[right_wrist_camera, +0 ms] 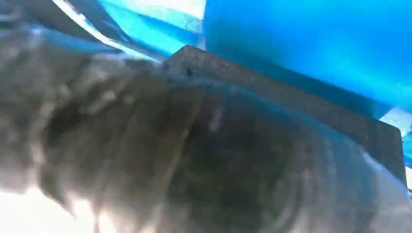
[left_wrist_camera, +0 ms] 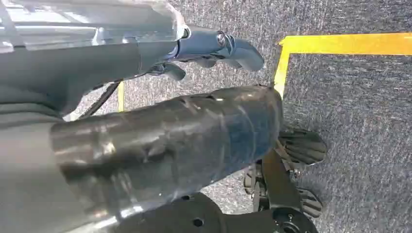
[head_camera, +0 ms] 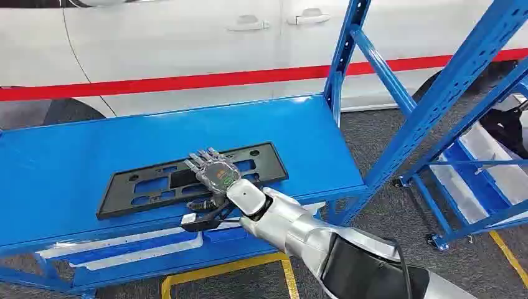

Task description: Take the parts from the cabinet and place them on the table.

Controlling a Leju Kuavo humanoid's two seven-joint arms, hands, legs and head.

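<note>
Right hand [head_camera: 215, 173] lies flat on the black plate [head_camera: 143, 187], fingers spread, palm down; whether it grips, I cannot tell. Plate rests on the blue shelf [head_camera: 62, 162], long axis left to right, stretching mostly left of the hand.

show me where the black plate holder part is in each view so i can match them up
Head view: the black plate holder part lies flat on the blue table, centre-left, with the right hand resting on its right half.
Left wrist view: not in this picture; it looks down at grey floor with a yellow line.
Right wrist view: its dark edge runs across the middle, beyond the blurred hand.
Shared landmark: the blue table surface.
</note>
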